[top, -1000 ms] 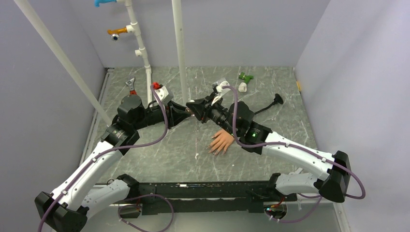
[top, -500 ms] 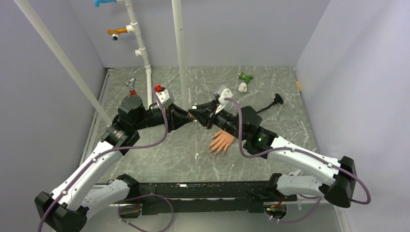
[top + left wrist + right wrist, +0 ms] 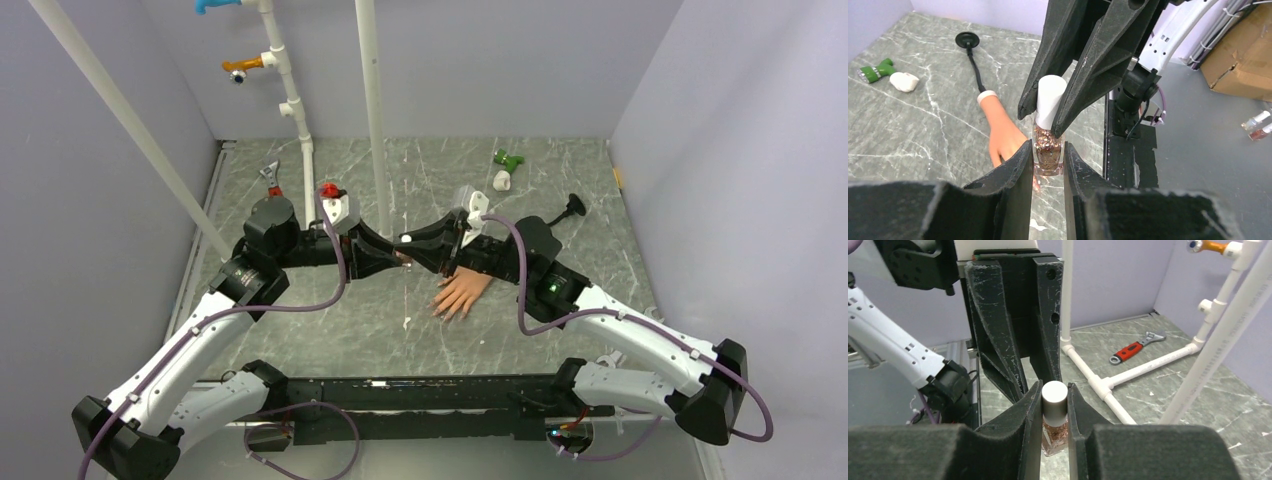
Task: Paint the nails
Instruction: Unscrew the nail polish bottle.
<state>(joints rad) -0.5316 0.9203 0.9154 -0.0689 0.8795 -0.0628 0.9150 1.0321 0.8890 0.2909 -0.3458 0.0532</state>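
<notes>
Nails (image 3: 441,311): too small to resolve, and no polish is visible on them. They sit at the fingertips of the mannequin hand (image 3: 462,293), which lies flat on the table (image 3: 560,190).

Hand's long axis: diagonal. The wrist stub points away to the far right and the spread fingers point back toward the arm bases, slightly left.

Polish bottle (image 3: 1048,152): held in the air just off the hand's far-left side, above its back, upright, with glittery contents. It is not touching the hand.

Left gripper (image 3: 1048,150): clamped on the bottle's glass body.

Right gripper (image 3: 1054,390): clamped on the white cap (image 3: 1050,100) from the opposite side. The two grippers meet nose to nose.

Cap is seated on the bottle; judged step: unscrewing, brush not yet out.

Key relation: the nails lie below the bottle and on its near side. The right arm crosses over the wrist stub and is the nearer arm. Once the cap is free, it would need to travel down and toward the bases, along the finger line.
</notes>
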